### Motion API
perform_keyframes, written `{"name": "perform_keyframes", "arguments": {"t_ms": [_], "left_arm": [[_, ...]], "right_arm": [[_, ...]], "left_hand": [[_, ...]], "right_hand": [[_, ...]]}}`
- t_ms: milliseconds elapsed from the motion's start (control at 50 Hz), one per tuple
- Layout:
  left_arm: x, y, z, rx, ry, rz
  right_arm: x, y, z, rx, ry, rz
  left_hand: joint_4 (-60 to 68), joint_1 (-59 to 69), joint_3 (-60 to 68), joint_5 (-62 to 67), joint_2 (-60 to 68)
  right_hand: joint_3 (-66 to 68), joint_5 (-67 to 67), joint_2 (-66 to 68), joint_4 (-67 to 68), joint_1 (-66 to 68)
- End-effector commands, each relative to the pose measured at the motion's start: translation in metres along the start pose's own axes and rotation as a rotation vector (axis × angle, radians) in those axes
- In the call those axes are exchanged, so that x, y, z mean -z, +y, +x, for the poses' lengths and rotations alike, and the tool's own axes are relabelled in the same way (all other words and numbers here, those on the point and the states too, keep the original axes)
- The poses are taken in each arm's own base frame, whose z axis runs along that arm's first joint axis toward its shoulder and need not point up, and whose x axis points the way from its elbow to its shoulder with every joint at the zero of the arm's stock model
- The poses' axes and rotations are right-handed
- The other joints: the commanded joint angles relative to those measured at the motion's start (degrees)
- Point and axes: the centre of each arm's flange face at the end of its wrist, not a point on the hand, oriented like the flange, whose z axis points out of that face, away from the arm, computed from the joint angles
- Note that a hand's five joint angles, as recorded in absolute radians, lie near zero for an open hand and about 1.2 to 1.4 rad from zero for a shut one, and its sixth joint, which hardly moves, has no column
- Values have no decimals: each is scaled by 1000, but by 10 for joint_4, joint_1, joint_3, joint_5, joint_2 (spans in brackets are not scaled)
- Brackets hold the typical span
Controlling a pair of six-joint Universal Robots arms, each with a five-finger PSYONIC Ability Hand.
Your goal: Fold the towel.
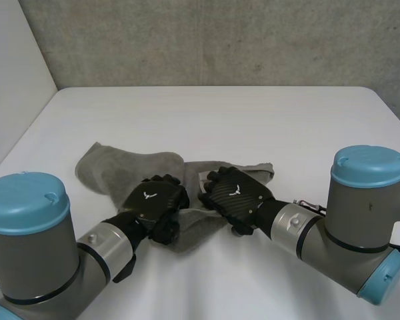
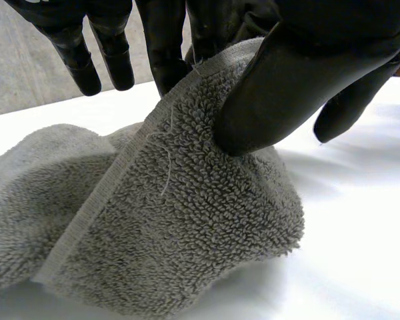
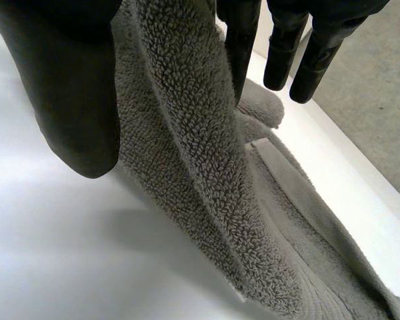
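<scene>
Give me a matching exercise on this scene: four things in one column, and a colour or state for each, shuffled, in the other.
1 towel
2 table
3 left hand
4 right arm's cap

A light blue
B pinching the towel
C white
D grey, crumpled

Pairs: 1-D, 2-C, 3-B, 4-A.

You have a white table (image 1: 220, 113) with rounded far corners. On it lies one rumpled grey towel (image 1: 113, 170), bunched toward your near side and around the middle.
</scene>
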Motion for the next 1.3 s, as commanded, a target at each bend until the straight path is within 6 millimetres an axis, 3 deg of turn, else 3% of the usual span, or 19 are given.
{"name": "perform_keyframes", "arguments": {"t_ms": [20, 220, 340, 560, 760, 860, 1100, 1160, 1200, 1220, 1260, 1280, 1300], "left_arm": [[0, -1, -8, -47, -25, 0], [0, -1, -20, -48, -60, -10], [-1, -1, -23, -44, -67, -9], [-1, -1, -20, -45, -57, -9], [-1, 0, -19, -41, -31, -13], [-1, -1, -19, -40, -32, -13], [2, -10, -24, -39, -38, 6], [-3, -18, -28, -51, -35, 30], [-17, -34, -33, -81, -39, 79], [-17, -34, -33, -81, -39, 79], [-43, -46, -41, -121, -45, 109], [-43, -46, -41, -121, -45, 109], [-54, -61, -46, -156, -56, 149]], "right_arm": [[4, -5, -1, 30, -42, 29], [29, -3, 30, 222, -23, -86], [34, -1, 30, 228, -45, -102], [25, -4, 8, 154, -86, -58], [7, -15, 17, 75, 18, 81], [1, -11, 17, 76, 43, 90], [22, -25, 33, 52, 55, 64], [19, -29, 37, 64, 45, 95], [13, -28, 40, 71, 49, 107], [3, -28, 45, 79, 60, 122], [-6, -30, 52, 98, 87, 136], [-14, -38, 60, 124, 125, 162], [-21, -53, 69, 154, 179, 201]], "left_hand": [[-31, 79, -28, 50, 40], [-31, 79, -28, 50, 40], [-31, 79, -28, 50, 40], [-31, 79, -28, 50, 40], [-31, 79, -28, 50, 40], [-31, 79, -28, 50, 40], [-31, 79, -28, 50, 40], [-31, 79, -28, 50, 40], [-31, 79, -28, 50, 40], [-31, 79, -28, 50, 40], [-31, 79, -28, 50, 40], [-31, 79, -28, 50, 40], [-31, 79, -28, 50, 40]], "right_hand": [[-27, 30, 36, -44, 35], [-27, 73, 80, -44, 78], [-27, 144, 151, -44, 149], [-27, 193, 199, -44, 198], [-27, 429, 436, -44, 434], [-27, 429, 436, -44, 434], [-27, 429, 436, -44, 434], [-27, 429, 436, -44, 434], [-27, 429, 436, -44, 434], [-27, 429, 436, -44, 434], [-27, 429, 436, -44, 434], [-27, 429, 436, -44, 434], [-27, 429, 436, -44, 434]]}}
